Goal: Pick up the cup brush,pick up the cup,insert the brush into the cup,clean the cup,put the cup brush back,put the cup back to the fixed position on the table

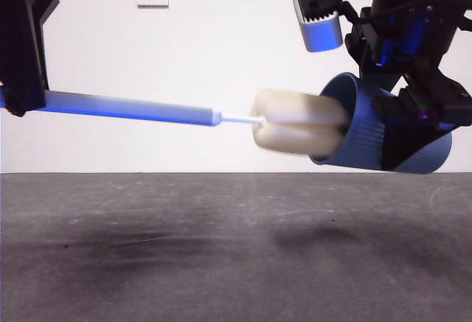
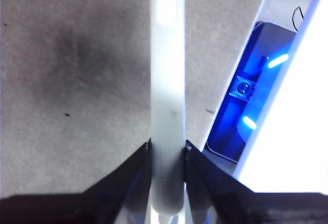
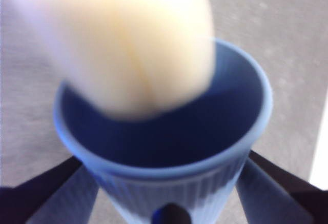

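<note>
Insertion step under way, both items held in the air above the table (image 1: 221, 263). Left gripper (image 2: 167, 149) is clamped on the flat handle of the cup brush (image 1: 133, 108), held near level. Right gripper (image 3: 169, 183) grips the blue ribbed cup (image 1: 369, 134) by its sides, tipped on its side, mouth toward the brush. The sponge head (image 1: 295, 121) sits partly inside the rim. Next move, by my reading: push the head deeper along the cup's axis, then scrub.
</note>
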Available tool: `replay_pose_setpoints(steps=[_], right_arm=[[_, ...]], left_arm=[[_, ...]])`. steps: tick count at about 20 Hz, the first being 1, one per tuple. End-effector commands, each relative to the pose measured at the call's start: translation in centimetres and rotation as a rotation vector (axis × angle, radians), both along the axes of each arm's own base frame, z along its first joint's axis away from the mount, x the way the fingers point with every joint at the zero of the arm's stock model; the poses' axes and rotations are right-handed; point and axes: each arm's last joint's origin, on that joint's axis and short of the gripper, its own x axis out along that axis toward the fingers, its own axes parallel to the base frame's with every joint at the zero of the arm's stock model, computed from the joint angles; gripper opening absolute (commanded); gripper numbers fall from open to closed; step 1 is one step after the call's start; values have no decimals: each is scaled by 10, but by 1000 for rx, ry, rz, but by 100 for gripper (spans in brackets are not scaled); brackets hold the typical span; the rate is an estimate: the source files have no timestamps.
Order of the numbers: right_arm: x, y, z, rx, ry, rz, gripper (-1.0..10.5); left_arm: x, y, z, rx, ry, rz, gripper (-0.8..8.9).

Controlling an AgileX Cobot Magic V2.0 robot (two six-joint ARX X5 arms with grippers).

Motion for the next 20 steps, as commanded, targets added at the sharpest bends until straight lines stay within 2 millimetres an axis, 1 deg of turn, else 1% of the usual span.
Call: replay_pose_setpoints(steps=[1, 5, 9, 12, 16, 18, 20], right_arm=[[0, 0, -1, -42, 7, 21, -16], [-1, 0, -2, -64, 7, 30, -16], [-7, 10, -1, -53, -12, 87, -16], [-14, 19, -2, -51, -18, 133, -16], [-25, 31, -5, -57, -12, 195, -16], [-31, 35, -5, -54, -14, 222, -16], [-33, 37, -5, -40, -15, 220, -16]], left_arm=[[0, -1, -1, -5, 1, -6, -9], [0, -2, 0, -16, -4, -9, -9], [-2, -10, 1, -78, -1, -54, -9], [-2, -20, -4, -75, 8, -75, -9], [5, -38, -13, -111, 9, -51, -9], [8, -45, -15, -144, -1, -31, -9], [10, -47, -14, -165, -7, -13, -9]])
